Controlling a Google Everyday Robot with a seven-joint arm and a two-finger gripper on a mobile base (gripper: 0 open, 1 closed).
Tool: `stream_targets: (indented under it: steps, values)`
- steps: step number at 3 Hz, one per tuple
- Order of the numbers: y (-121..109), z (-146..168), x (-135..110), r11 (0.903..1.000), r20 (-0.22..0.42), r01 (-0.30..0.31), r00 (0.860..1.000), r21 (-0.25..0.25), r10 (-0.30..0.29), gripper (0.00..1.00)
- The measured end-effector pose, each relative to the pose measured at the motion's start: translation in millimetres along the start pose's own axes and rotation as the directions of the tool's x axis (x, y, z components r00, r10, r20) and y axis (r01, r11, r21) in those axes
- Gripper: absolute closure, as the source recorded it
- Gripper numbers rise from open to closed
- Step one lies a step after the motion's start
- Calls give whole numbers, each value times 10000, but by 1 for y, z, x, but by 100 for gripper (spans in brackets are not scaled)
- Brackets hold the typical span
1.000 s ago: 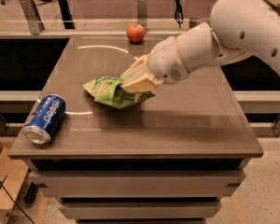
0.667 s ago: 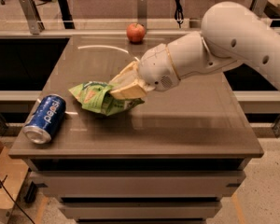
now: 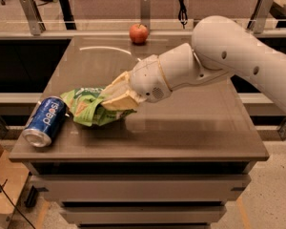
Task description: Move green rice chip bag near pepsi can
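End effector [image 3: 109,99] releases green rice chip bag [image 3: 84,109] beside pepsi can [image 3: 46,121] at table [image 3: 190,132] edge

the gripper [image 3: 106,99] is a pair of cream, tan-tinged, wedge-shaped fingers [image 3: 115,90], paler on top and yellower along the lower edge. it sits low over the left half of the table [image 3: 190,128], opening to release the green rice chip bag [image 3: 83,105]. directly behind the pincer comes a rounded off-white wrist housing [image 3: 148,78] with a small patch of dark dots on its underside. behind that is a smooth white cylinder [image 3: 178,66], set off by a thin dark seam at each end. farthest from the pincer swells a large glossy white shell [image 3: 229,39] bearing two small dark round holes [image 3: 222,55]; it runs on as a thick white limb.
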State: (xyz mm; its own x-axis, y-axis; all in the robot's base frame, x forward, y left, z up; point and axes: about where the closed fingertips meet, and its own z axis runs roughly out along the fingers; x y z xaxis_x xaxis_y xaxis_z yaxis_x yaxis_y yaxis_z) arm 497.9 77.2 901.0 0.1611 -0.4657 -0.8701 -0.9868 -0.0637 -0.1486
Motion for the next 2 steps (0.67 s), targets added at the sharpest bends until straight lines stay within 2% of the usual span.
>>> stream_targets:
  steps: [1, 2]
  values:
    - [-3, 12, 6, 10000, 1, -58, 10000, 58, 58, 13]
    - [-2, 13, 4, 10000, 0, -28, 10000, 30, 28, 0]
